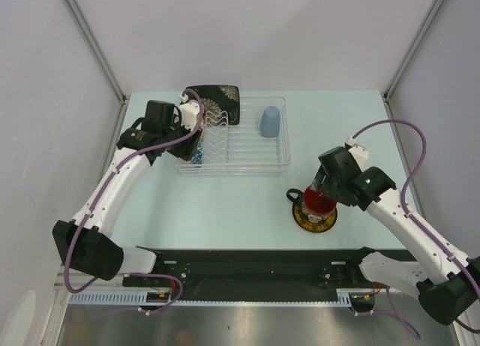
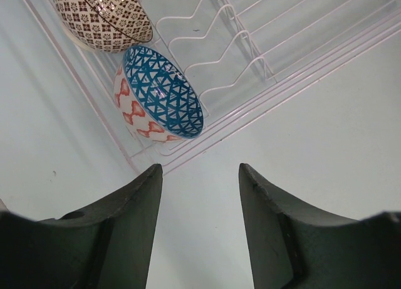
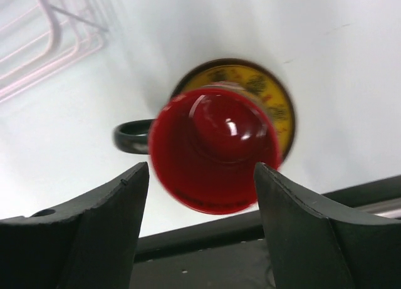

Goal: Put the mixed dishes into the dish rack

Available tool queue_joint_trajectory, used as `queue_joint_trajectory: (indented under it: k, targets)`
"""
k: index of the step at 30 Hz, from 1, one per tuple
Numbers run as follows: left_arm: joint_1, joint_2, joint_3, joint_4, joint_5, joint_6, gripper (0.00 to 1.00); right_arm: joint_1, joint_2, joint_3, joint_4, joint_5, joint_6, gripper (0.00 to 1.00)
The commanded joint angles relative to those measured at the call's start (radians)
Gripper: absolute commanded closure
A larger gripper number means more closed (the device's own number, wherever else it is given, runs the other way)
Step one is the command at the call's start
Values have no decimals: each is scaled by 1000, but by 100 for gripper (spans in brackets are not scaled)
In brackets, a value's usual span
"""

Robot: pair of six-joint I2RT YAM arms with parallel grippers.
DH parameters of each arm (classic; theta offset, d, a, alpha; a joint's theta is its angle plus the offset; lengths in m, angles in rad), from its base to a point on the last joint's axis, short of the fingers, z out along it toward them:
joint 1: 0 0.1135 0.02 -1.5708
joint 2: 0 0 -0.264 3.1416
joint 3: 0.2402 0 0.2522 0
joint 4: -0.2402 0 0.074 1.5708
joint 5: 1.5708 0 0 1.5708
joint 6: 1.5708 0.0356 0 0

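The clear dish rack (image 1: 247,147) stands at the back middle of the table. In it are the black square floral plate (image 1: 217,100) at the back left and the pale blue cup (image 1: 270,121). The left wrist view shows the beige lattice bowl (image 2: 100,16) and the small blue bowl (image 2: 160,94) leaning in the rack's corner (image 2: 263,82). My left gripper (image 1: 197,141) (image 2: 200,176) is open and empty just outside that corner. My right gripper (image 1: 321,190) (image 3: 200,176) is open just above the dark mug with red inside (image 3: 216,151) (image 1: 318,201), which stands on the yellow saucer (image 3: 279,101) (image 1: 313,218).
A black rail (image 1: 247,263) runs along the near table edge, just in front of the mug. Grey walls close in the table at left, right and back. A rack corner (image 3: 37,51) shows at the right wrist view's top left.
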State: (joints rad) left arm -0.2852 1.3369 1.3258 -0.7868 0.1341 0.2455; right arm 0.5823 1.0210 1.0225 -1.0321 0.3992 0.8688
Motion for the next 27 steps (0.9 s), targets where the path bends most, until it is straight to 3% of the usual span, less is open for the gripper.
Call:
queue_joint_trajectory:
  k: [1, 9, 27]
  targets:
    - [1, -45, -19, 34, 9, 3, 43, -24, 47, 13, 132, -155, 45, 28]
    - [1, -54, -40, 47, 2, 9, 43, -96, 168, 19, 210, -232, 18, 31]
    - [1, -82, -60, 49, -7, 18, 43, -108, 424, 34, 207, -169, -67, 34]
